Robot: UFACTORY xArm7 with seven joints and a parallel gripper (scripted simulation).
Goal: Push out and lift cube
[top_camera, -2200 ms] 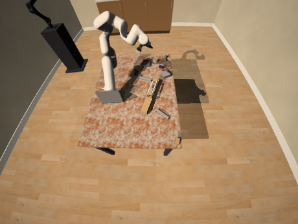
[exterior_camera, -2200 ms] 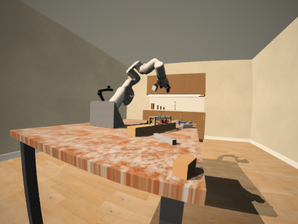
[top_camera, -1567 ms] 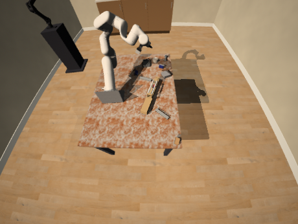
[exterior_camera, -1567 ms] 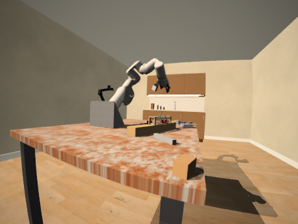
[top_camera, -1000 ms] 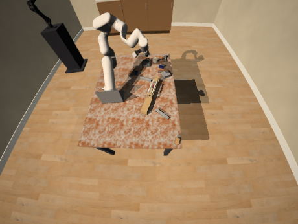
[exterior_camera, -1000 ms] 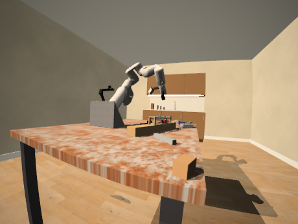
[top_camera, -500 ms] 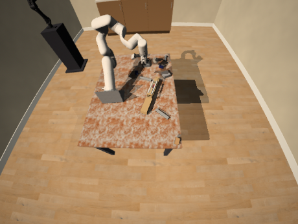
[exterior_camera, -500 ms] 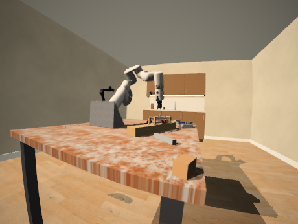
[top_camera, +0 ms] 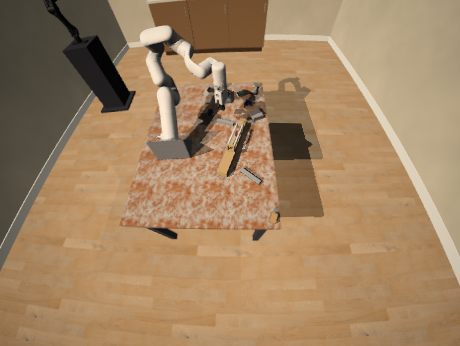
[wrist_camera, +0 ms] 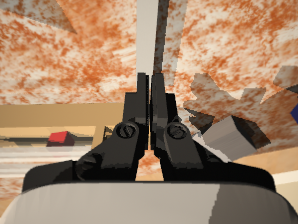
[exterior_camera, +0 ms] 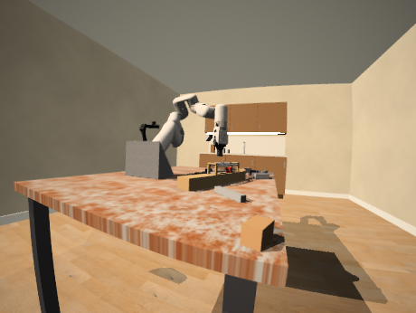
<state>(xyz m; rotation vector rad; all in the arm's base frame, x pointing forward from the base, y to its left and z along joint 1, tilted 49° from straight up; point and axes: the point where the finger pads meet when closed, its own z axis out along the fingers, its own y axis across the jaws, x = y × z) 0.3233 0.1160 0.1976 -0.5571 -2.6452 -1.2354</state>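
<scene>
Over the far part of the table: the gripper [top_camera: 219, 101] points straight down above the marbled table [top_camera: 165, 200], hanging from the white arm [top_camera: 167, 107].
Gripper state: the two black fingers are pressed together, with only a hairline seam between them and nothing held.
Gripper height: the exterior view shows the gripper [exterior_camera: 220, 151] above the channel and clear of the table top.
Arm base: the arm rises from a grey block [top_camera: 169, 149] on the left side of the table.
Channel: a long wooden channel [top_camera: 233, 145] lies on the right half of the table, running from near to far; its far part is an open frame of rails, its near part a solid tan block.
Cube: the red cube [wrist_camera: 60, 138] sits inside the channel, seen in the wrist view to the left of the fingers and below them in the picture; the exterior view shows a small red spot [exterior_camera: 228, 169] within the channel's frame, just right of and below the gripper.
Cube and gripper: apart, not touching.
Grey bar under the fingers: a pale grey bar [wrist_camera: 146, 35] lies on the table in line with the fingertips in the wrist view.
Other loose parts: a grey bar [top_camera: 250, 175] lies right of the channel's near end; a tan block [exterior_camera: 256, 232] sits at the table's near right corner; several small grey pieces [top_camera: 255, 115] crowd the far right edge.
</scene>
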